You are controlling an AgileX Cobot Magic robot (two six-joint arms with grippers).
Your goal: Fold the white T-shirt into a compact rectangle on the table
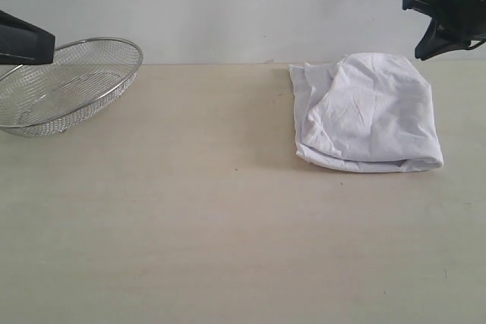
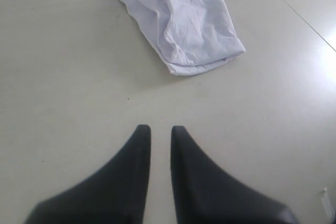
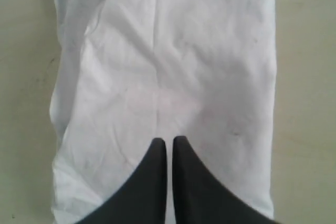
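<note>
Right claw (image 3: 169, 141): black fingers pinched together, only a hairline slit between them, gripping nothing, and it hangs above the cloth without touching it!
Below the right claw: the white cotton T-shirt (image 3: 173, 66), wrinkled, fills the wrist view with a crease running up its middle.
T-shirt's shape: folded into a rough, puffy rectangle, with layered loose edges on its left side and a rounded fold along the near side.
T-shirt's place: flat on the broad pale beige matte desk (image 1: 190, 225), hard against the far edge and towards the far right corner.
Left claw (image 2: 160, 128): black fingers narrowly parted, bare desk showing through the gap, nothing between them, well apart from the T-shirt.
Far left corner: a round wire-mesh metal basket (image 1: 68, 89) sits tilted there, with the left claw poking in beside its rim; whether they touch, I cannot tell.
</note>
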